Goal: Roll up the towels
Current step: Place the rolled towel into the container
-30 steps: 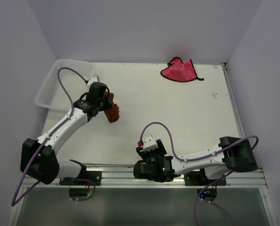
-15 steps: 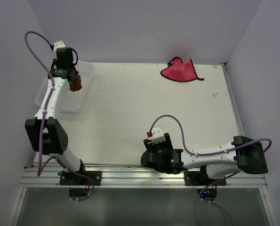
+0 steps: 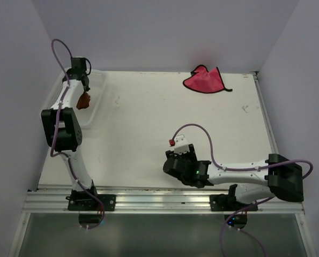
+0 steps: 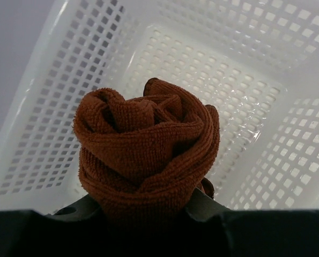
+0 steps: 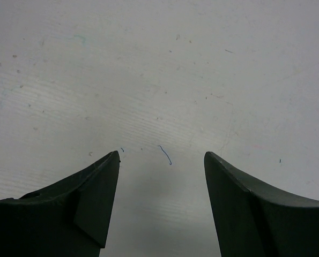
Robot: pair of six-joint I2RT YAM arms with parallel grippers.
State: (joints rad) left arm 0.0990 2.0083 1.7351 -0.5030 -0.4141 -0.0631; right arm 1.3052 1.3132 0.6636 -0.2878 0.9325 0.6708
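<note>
The left fingers (image 4: 205, 208) clench the rolled rust-brown towel (image 4: 146, 155) above the white basket (image 4: 46, 123) at the desk's (image 3: 175, 123) far left corner; depositing this roll seems the step in hand. The pink towel (image 3: 203, 80) lies unrolled at the far edge. The right fingers (image 5: 89, 203), spread and empty near the near edge, probably must reach it next.

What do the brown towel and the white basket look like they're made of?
The brown towel looks like microfiber terry: matte, fuzzy, tiny loops showing. The white basket seems molded plastic: slightly glossy, with glints on its square-holed mesh.
</note>
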